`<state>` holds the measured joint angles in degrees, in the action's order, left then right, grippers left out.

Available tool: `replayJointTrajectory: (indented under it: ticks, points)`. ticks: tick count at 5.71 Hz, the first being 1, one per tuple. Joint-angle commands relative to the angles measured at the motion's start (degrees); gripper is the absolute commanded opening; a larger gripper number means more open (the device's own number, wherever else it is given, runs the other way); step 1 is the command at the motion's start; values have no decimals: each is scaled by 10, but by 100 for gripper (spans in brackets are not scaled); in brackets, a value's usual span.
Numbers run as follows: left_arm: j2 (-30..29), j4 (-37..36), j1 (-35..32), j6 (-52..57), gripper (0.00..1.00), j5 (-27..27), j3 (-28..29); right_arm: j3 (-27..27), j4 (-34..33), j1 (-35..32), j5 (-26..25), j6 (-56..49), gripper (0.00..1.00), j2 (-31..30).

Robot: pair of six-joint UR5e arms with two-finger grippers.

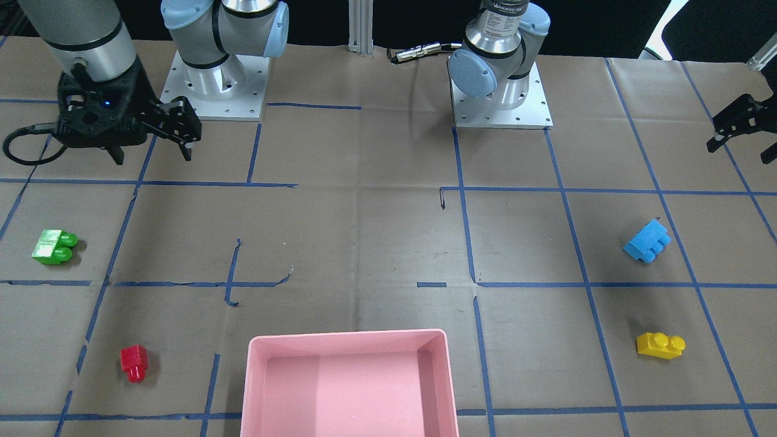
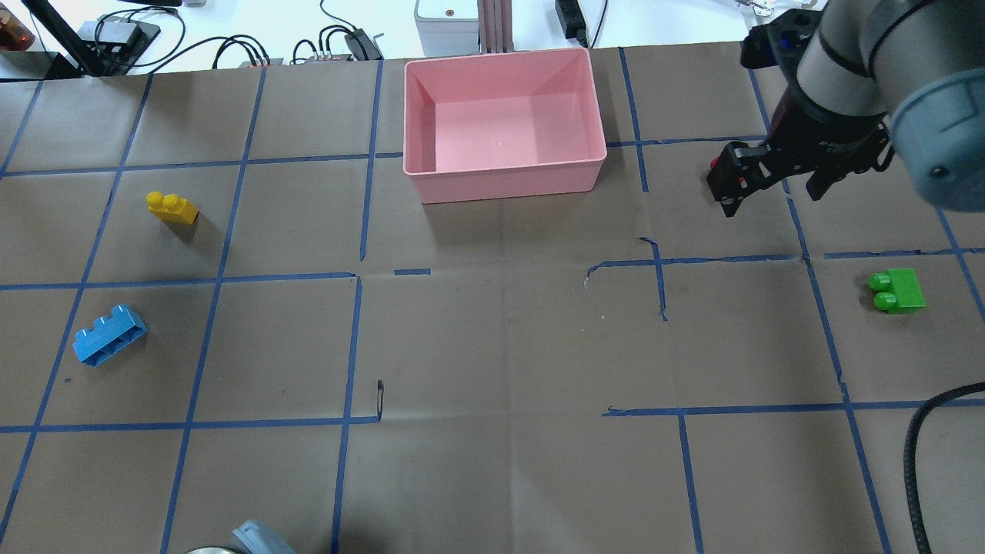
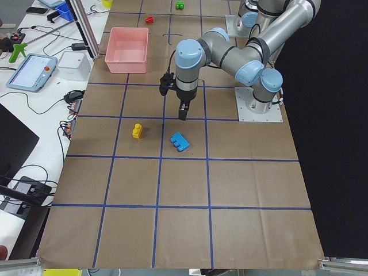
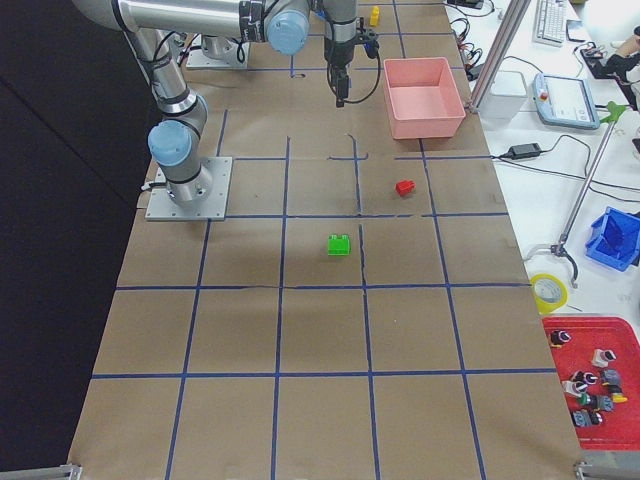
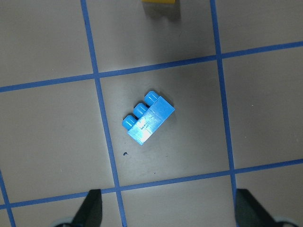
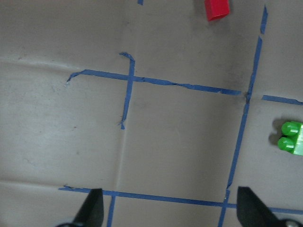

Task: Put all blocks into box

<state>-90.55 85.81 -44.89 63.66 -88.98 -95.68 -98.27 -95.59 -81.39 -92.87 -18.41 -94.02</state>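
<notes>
Alignment matters here: the blue block (image 5: 147, 118) lies skewed on the table under the left gripper (image 5: 169, 194), studs toward ten o'clock. I'd square the wrist to its long sides, then descend straight. Fingers spread, empty. Right gripper (image 6: 169, 191) hovers high, also parted, green block (image 6: 291, 139) at three o'clock. Overhead, the box (image 2: 504, 181) sits empty at twelve o'clock.

Four blocks (image 1: 54, 247) (image 1: 647, 241) (image 1: 134, 362) (image 1: 660, 345), one box (image 1: 347, 340), two claws (image 1: 152, 155) (image 1: 737, 149).
</notes>
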Motion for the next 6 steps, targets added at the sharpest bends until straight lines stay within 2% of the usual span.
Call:
replayJointTrajectory:
  ticks: [1,2,3,4,5,6]
  points:
    - [-5,0,-40,206,99,-1,-9,-26,-12,172,11,-172,99,-7]
    - [-7,-3,-55,289,99,-1,-11,-62,-129,227,4,-248,100,1]
    - [-25,-5,-56,327,99,-1,-20,-114,-224,246,9,-254,100,26]
    - [-54,-60,-56,356,99,-1,-29,-139,-239,255,14,-249,99,40]
    - [-77,-105,-56,356,99,-1,-48,-139,-243,265,38,-252,100,73]
    - [-95,-172,-54,359,99,-1,-86,-142,-298,273,38,-253,100,117]
